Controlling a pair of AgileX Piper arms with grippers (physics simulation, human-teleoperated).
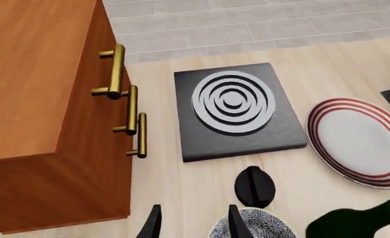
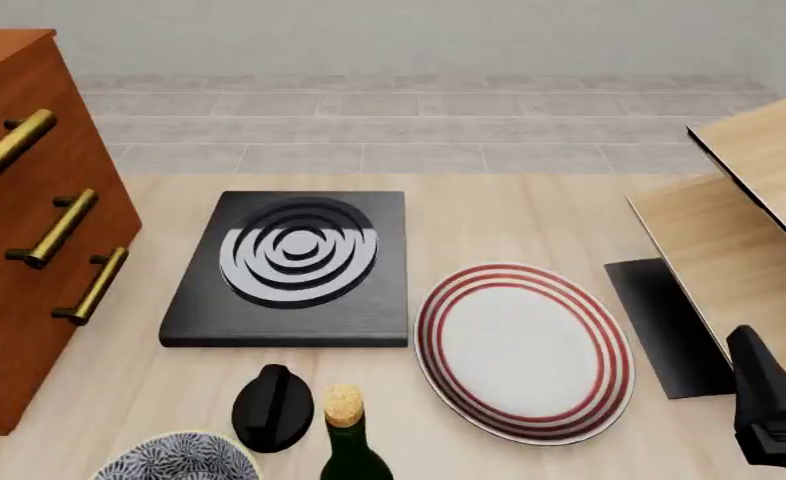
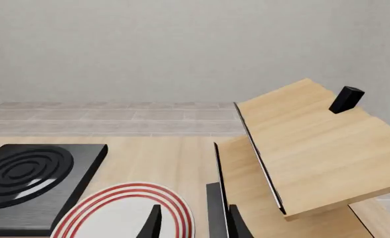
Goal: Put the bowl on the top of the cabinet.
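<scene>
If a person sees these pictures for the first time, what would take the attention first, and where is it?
Probably the white plate with red rings, lying flat right of centre, and beside it on the left the black hob with silver rings. The tall reddish-brown cabinet with brass handles fills the left edge. The small blue-patterned bowl only peeks in at the near edge, by a black knob and a green bottle.
</scene>
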